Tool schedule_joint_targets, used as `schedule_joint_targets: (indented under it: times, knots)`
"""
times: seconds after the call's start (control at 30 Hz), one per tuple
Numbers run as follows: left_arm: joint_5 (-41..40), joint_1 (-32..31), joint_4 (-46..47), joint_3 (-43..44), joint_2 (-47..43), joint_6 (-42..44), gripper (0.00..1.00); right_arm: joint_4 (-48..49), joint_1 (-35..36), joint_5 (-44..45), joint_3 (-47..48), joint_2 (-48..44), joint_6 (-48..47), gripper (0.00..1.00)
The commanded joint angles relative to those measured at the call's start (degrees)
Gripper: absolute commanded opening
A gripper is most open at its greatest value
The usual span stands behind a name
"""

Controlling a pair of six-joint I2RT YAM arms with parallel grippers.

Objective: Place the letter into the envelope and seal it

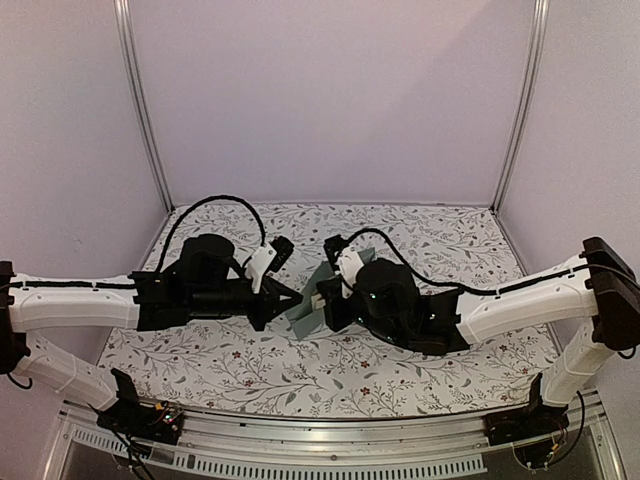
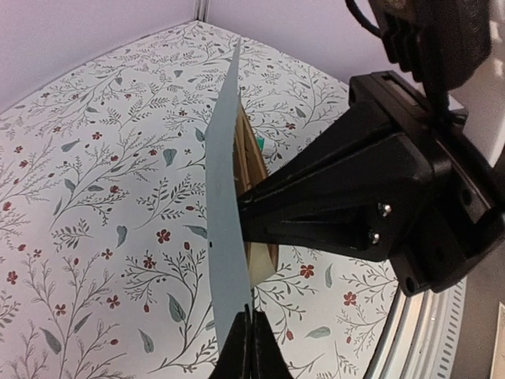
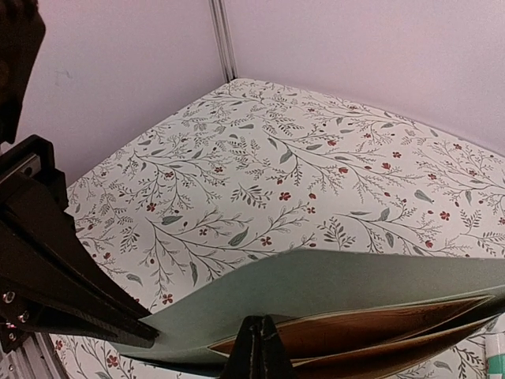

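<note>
Insertion still under way: letter (image 3: 371, 328) sits partly inside envelope (image 3: 316, 284), held on edge above bench (image 1: 450, 240). Left fingers (image 2: 237, 359) pinch the envelope; right fingers (image 3: 276, 365) hold the letter at its mouth. Next move: finish insertion, lay flat, close and seal.

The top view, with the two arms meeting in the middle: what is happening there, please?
Two robot arms hold a teal envelope up above the flower-patterned table. The left claw is shut on one edge of it, and the right claw is shut on the letter, at the envelope's open side. The tan letter is being pushed into the pocket, with its edge showing at the mouth. The envelope does not look sealed yet.
</note>
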Motion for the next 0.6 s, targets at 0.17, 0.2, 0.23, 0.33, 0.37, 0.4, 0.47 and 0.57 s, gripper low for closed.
schedule_joint_targets:
  times: [0.17, 0.2, 0.23, 0.33, 0.37, 0.4, 0.47, 0.57]
  knots:
    - [1.30, 0.73, 1.81, -0.76, -1.37, 0.17, 0.00, 1.08, -0.29, -1.81, 0.12, 2.69, 1.26, 0.00]
    - [1.38, 0.69, 1.89, -0.76, -1.37, 0.20, 0.00, 1.16, -0.31, -1.83, 0.09, 2.92, 1.44, 0.00]
    - [1.44, 0.73, 1.89, -0.76, -1.37, 0.19, 0.00, 1.10, -0.28, -1.87, 0.12, 3.17, 1.53, 0.00]
    - [1.65, 0.73, 1.90, -0.72, -1.53, 0.21, 0.00, 1.13, -0.30, -1.66, 0.13, 3.82, 1.67, 0.00]
    - [1.80, 0.65, 1.98, -0.83, -1.54, 0.19, 0.00, 1.14, -0.30, -1.61, 0.13, 3.92, 1.71, 0.00]
    - [2.02, 0.61, 2.06, -0.85, -1.55, 0.21, 0.00, 1.17, -0.25, -1.48, 0.06, 4.15, 1.72, 0.00]
    - [2.54, 0.64, 2.20, -0.88, -1.68, 0.21, 0.00, 1.29, -0.26, -1.39, -0.03, 4.44, 1.82, 0.00]
    - [2.82, 0.57, 2.34, -0.93, -1.64, 0.17, 0.00, 1.61, -0.24, -1.31, -0.13, 4.98, 2.10, 0.00]
